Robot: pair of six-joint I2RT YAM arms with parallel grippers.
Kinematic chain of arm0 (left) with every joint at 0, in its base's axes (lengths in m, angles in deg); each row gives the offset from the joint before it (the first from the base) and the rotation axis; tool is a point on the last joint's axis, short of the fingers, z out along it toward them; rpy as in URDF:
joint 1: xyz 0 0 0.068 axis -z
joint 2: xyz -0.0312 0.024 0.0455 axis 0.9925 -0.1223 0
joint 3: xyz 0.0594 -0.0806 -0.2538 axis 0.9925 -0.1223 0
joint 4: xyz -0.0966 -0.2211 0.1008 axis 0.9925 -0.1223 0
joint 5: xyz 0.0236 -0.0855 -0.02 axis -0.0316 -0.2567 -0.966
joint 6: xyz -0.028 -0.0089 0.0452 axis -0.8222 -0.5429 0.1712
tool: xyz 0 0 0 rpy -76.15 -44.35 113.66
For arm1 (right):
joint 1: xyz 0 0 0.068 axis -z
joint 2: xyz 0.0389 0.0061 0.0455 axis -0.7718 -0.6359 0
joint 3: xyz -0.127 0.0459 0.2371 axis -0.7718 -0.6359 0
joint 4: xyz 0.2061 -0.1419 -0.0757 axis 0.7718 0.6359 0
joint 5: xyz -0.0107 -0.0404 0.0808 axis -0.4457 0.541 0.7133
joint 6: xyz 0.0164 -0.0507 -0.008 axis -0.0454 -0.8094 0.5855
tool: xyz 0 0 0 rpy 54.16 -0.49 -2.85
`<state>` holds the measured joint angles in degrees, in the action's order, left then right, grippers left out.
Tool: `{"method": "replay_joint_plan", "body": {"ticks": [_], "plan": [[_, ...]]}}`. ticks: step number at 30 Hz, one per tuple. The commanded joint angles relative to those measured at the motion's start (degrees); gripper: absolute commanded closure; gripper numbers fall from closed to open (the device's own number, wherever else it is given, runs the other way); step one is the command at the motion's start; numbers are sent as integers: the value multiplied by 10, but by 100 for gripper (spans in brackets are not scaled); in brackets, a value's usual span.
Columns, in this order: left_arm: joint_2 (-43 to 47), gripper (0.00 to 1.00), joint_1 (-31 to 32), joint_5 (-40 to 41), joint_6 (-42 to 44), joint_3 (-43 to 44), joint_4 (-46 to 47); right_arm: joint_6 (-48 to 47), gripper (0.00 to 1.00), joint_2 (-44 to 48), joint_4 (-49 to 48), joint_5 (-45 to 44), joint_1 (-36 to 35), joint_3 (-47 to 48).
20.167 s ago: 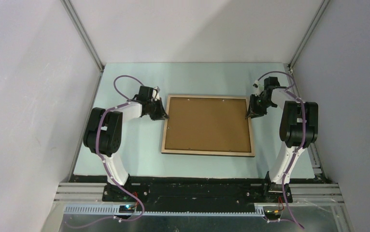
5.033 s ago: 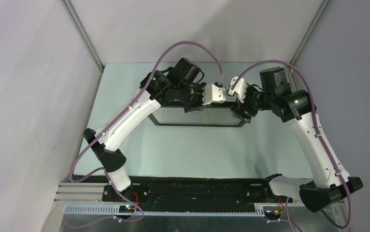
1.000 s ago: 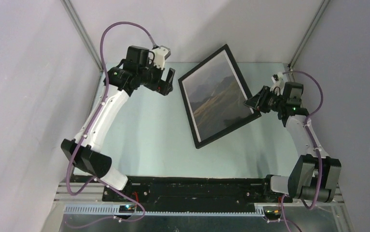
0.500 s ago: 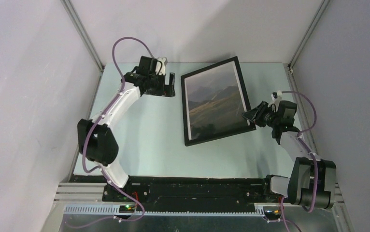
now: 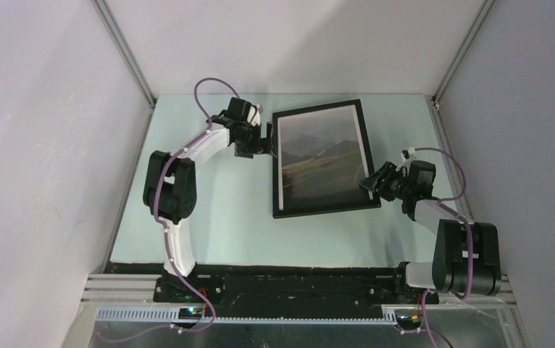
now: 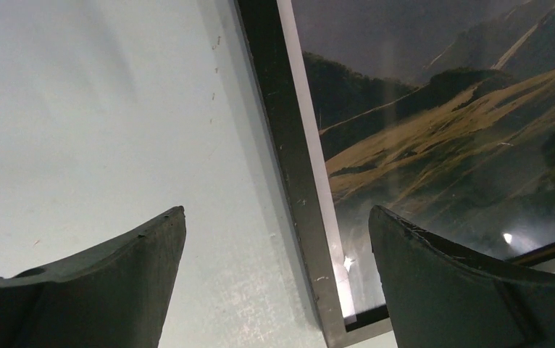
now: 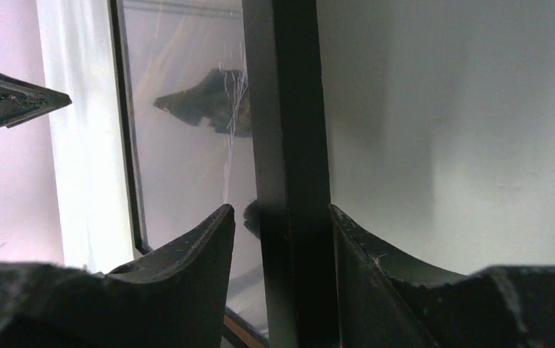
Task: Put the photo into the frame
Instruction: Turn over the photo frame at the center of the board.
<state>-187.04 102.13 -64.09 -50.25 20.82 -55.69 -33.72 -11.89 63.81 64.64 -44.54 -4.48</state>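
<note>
The frame (image 5: 325,211) lies black front up on the table right of centre, with the photo (image 5: 322,163) of dark mountains and yellow-green hills showing behind its pane. My left gripper (image 5: 263,141) hovers open over the frame's left rail (image 6: 274,109), one finger over bare table and the other over the photo (image 6: 434,123). My right gripper (image 5: 371,183) is at the frame's right edge near the lower corner. The black rail (image 7: 282,87) stands between the right gripper's (image 7: 280,208) fingers. Its right finger lies against the rail; a gap shows at the left finger (image 7: 202,246).
The pale green table (image 5: 209,210) is boxed in by grey walls on three sides, with aluminium posts (image 5: 124,51) at the back corners. The frame's top rail lies close to the table's far edge. Both arm bases sit along the near edge.
The frame has come down from a raised, tilted pose to lie on the table, turned squarer. My left arm dropped to its left rail. My right gripper's jaws have widened on the right rail.
</note>
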Motion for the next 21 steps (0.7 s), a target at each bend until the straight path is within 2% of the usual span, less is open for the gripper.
{"method": "replay_joint_plan", "body": {"ticks": [1,9,15,21], "plan": [[-14,0,-6,-34,-23,-6,46,-19,45,-11,-62,8,-3,8],[-20,0,-9,-38,-54,-42,70,-14,37,-20,-47,5,-7,8],[-19,0,-8,-30,-73,-65,84,-15,29,-16,-23,-30,-29,8],[-35,0,-1,-56,-92,-69,97,-20,21,-25,2,-76,-53,20]]}}
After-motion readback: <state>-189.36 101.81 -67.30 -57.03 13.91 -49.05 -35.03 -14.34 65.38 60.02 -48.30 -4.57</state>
